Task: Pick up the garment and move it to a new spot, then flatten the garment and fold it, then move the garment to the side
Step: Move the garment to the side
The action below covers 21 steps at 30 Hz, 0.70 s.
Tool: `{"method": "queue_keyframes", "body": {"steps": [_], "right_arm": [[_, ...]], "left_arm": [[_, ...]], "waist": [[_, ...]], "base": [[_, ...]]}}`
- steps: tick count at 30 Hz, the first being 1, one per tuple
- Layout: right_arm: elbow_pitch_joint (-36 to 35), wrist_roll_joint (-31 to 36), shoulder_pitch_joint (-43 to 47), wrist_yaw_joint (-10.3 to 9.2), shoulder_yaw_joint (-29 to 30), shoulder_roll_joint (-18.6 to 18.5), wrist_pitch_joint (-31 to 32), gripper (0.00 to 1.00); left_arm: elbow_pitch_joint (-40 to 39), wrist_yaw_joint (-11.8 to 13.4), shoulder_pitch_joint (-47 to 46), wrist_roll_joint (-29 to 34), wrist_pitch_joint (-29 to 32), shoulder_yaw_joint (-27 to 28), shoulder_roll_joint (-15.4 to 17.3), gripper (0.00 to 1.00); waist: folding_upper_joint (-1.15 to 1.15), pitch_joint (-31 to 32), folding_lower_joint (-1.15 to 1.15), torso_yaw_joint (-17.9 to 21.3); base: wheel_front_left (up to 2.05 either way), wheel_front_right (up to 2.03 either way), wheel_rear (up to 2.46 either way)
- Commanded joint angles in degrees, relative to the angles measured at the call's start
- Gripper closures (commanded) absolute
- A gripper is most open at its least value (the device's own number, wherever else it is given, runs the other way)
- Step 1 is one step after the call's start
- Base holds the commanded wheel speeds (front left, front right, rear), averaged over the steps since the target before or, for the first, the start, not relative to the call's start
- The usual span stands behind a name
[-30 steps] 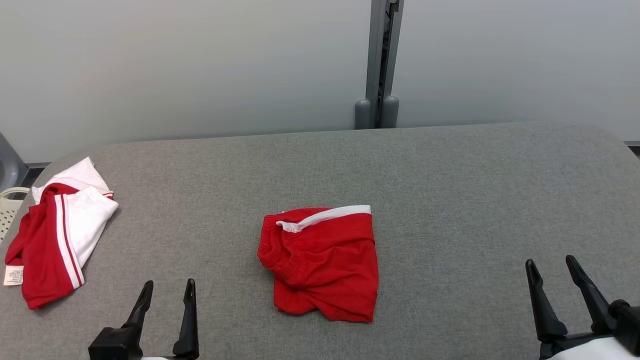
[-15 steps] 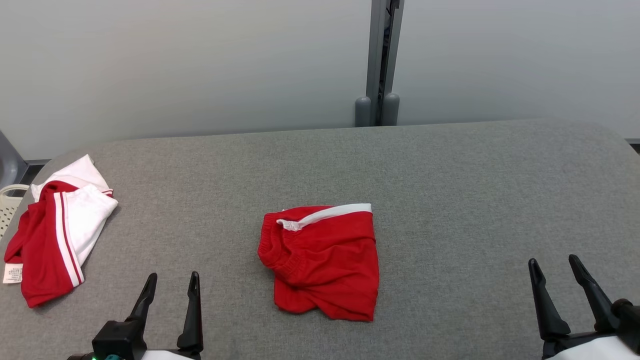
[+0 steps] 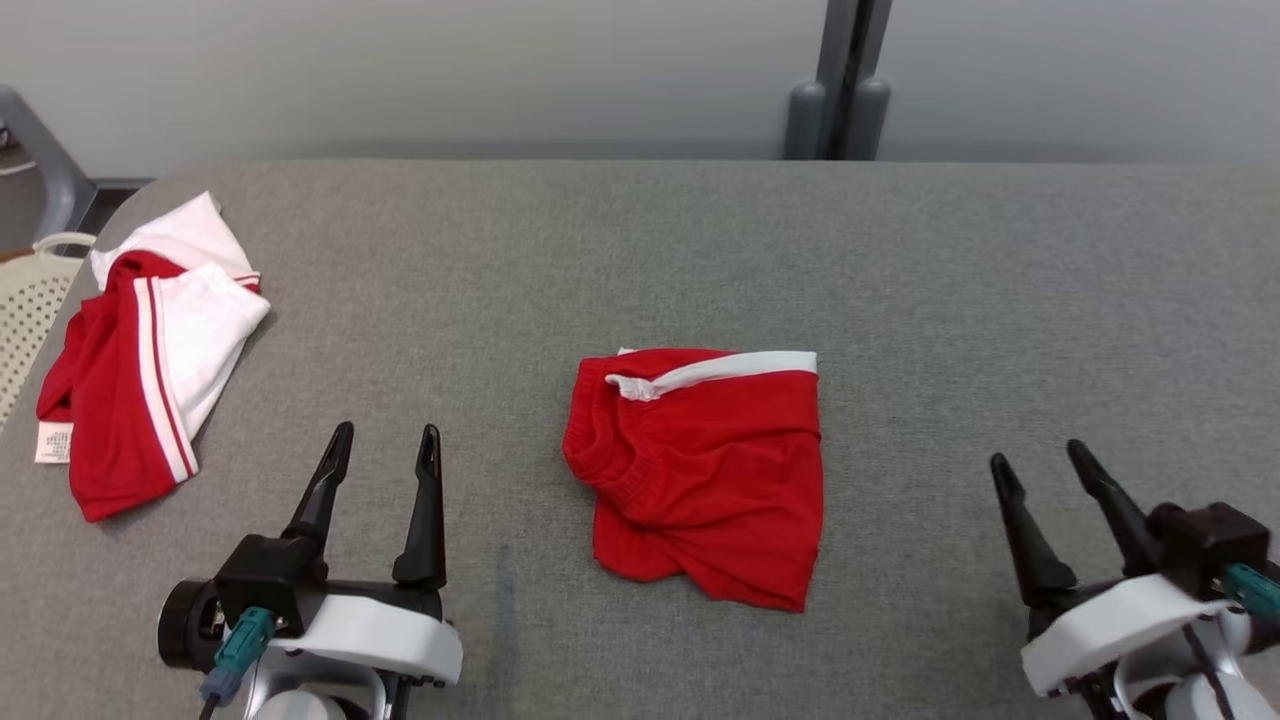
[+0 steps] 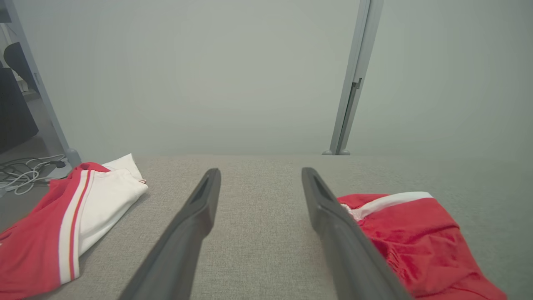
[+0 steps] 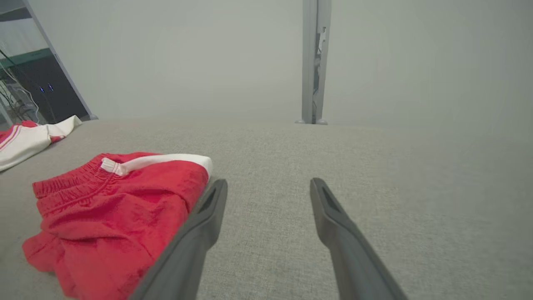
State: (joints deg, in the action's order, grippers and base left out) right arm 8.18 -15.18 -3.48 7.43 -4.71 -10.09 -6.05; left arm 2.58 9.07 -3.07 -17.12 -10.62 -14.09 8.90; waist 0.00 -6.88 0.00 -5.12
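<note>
— Seeing the red shorts (image 3: 700,470) anywhere?
— Yes, I see them rumpled on the grey table (image 3: 950,300), between my left gripper (image 3: 385,442) and right gripper (image 3: 1035,458); both jaws spread, holding nothing.

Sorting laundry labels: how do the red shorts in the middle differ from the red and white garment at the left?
The red shorts are mostly red with one white band; the red and white garment has large white panels and stripes. The shorts lie bunched mid-table; the garment sprawls at the left edge. Both rest crumpled on the grey table.
</note>
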Motion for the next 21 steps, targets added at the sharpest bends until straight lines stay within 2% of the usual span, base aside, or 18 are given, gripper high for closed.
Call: {"method": "queue_keyframes", "body": {"steps": [1,10,21], "right_arm": [[0.88,-0.64,-1.18,0.12,-0.95,-0.32,0.86,0.0],[9.5,-6.88,-7.68,0.12,-11.6,-0.47,5.08,0.0],[13.01,-15.27,-11.62,0.08,-18.59,-3.72,11.41,0.0]], "left_arm": [[0.44,-0.39,-1.41,0.38,-0.35,-0.08,0.01,0.0],[4.85,-1.5,-6.55,-0.09,-2.64,-1.27,-1.87,0.0],[7.17,-1.99,-8.85,-0.42,-4.14,-1.04,-2.78,0.0]], "waist": [[0.0,-2.5,0.0,-2.26],[0.0,-6.41,0.0,-6.31],[0.0,-8.92,0.0,-8.18]], "base": [[0.0,0.0,0.0],[0.0,0.0,0.0],[0.0,0.0,0.0]]}}
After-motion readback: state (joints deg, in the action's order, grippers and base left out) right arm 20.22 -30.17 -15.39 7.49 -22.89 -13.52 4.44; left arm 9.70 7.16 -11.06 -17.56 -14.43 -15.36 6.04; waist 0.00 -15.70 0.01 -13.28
